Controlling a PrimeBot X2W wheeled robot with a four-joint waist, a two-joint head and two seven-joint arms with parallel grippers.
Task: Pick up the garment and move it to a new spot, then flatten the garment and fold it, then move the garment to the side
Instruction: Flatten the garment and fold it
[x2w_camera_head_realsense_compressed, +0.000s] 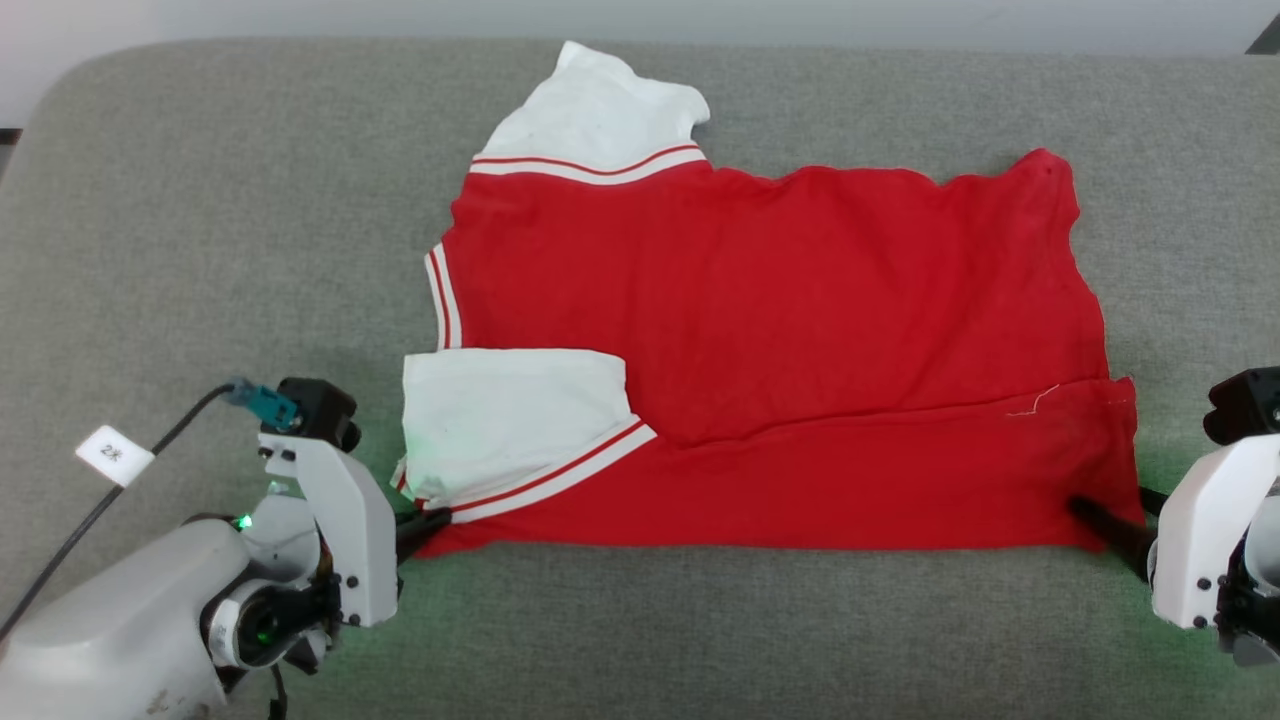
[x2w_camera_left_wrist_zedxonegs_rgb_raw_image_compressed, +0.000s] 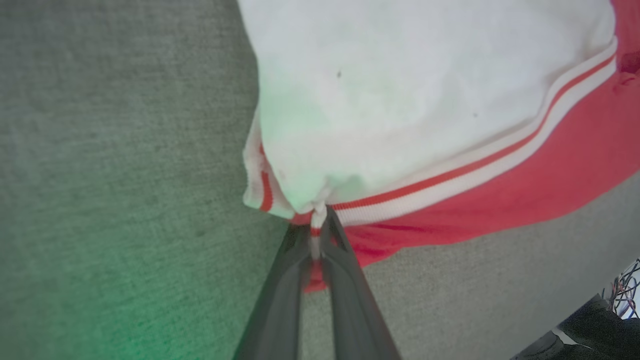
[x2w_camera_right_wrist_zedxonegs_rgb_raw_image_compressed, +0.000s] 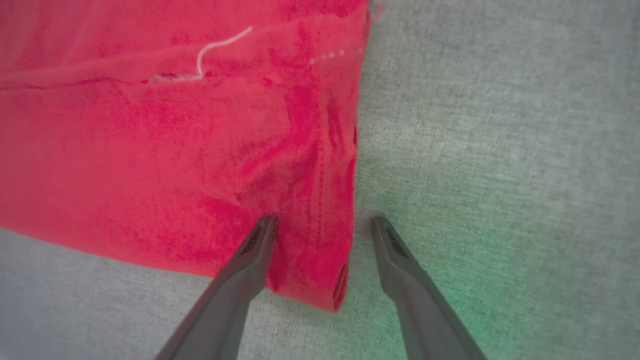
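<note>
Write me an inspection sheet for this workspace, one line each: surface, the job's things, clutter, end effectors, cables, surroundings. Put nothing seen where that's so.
Surface: grey fabric surface, green glow beside each end effector.
Job's things: garment spread flat, plain red side up, near edge folded over; one white sleeve folded onto the body.
Clutter: nothing seen.
End effectors: left end effector shut on the garment's near left corner; right end effector open, straddling the near right corner's side edge.
Cables: black cable with a white tag, ending in a teal plug at the left wrist.
Surroundings: pale wall beyond the far edge.
</note>
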